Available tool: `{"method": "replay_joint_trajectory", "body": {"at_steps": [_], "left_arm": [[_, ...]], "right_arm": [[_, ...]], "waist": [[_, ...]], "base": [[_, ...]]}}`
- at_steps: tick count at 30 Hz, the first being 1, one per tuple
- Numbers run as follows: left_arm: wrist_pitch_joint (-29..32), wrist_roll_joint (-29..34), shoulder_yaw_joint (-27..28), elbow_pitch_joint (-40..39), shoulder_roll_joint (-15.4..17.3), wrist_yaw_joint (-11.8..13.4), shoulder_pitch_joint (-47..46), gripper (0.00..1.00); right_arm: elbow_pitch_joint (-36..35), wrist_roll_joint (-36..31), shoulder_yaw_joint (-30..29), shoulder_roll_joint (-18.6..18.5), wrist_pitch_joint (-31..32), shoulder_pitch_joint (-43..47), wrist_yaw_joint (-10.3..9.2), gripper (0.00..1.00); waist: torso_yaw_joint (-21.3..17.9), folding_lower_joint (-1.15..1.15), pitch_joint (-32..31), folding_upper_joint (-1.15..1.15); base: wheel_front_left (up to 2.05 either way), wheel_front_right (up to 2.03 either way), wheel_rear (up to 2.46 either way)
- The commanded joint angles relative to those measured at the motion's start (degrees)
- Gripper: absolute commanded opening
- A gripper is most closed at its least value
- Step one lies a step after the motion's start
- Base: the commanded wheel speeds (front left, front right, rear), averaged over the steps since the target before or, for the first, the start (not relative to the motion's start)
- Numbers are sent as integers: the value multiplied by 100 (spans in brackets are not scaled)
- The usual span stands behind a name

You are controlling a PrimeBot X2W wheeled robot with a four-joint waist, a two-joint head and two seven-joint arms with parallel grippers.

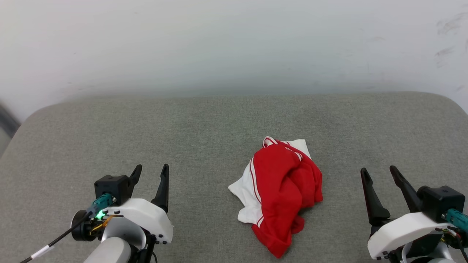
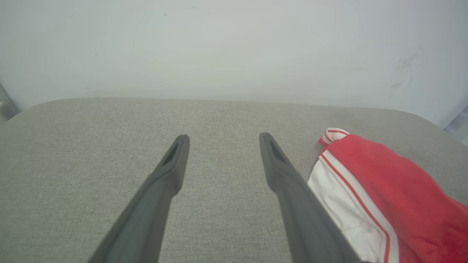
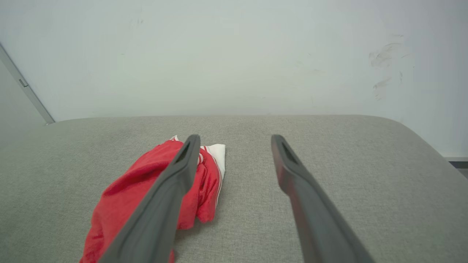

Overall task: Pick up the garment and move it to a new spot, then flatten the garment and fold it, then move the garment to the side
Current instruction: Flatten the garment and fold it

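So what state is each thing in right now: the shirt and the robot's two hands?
Red and white shirt: crumpled in a heap on the grey surface, not held.
Left hand: open, empty, apart from the shirt.
Right hand: open, empty, apart from the shirt.

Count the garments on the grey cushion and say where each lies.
1: the garment lies crumpled on the grey cushion, between the left gripper and right gripper. Anything beneath the heap would be hidden.

White wrist shells [image 1: 142, 215], blk cam blocks [image 1: 109, 186], long dark fingers [image 1: 162, 186], teal plugs [image 1: 102, 201], green LED [image 1: 99, 214] left.
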Motion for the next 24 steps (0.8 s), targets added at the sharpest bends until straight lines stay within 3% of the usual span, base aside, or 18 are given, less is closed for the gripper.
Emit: {"method": "replay_joint_trajectory", "body": {"at_steps": [1, 6, 9, 17, 24], "left_arm": [[12, -7, 13, -17, 37, -2, 35, 100], [180, -40, -43, -26, 51, -119, -267, 100], [512, -80, -180, 67, 54, -346, -583, 100], [2106, -349, -769, 644, -30, -1132, -1682, 100], [3404, -605, -1222, 1376, -193, -1574, -2216, 100]], "right_arm": [[-14, 8, 5, 5, 3, 44, -2, 100], [-40, 8, 9, 5, 20, 2, -2, 100], [-43, 17, 12, 5, 26, -45, -2, 100], [28, 91, 88, 7, -74, -239, -2, 100], [148, 182, 172, 5, -226, -408, -2, 100]], "waist": [[-12, 0, 3, 0], [-69, 0, 57, 0], [-133, 0, 141, 0], [-464, 0, 562, 0], [-803, 0, 944, 0]], "base": [[0, 0, 0], [0, 0, 0], [0, 0, 0], [0, 0, 0], [0, 0, 0]]}}
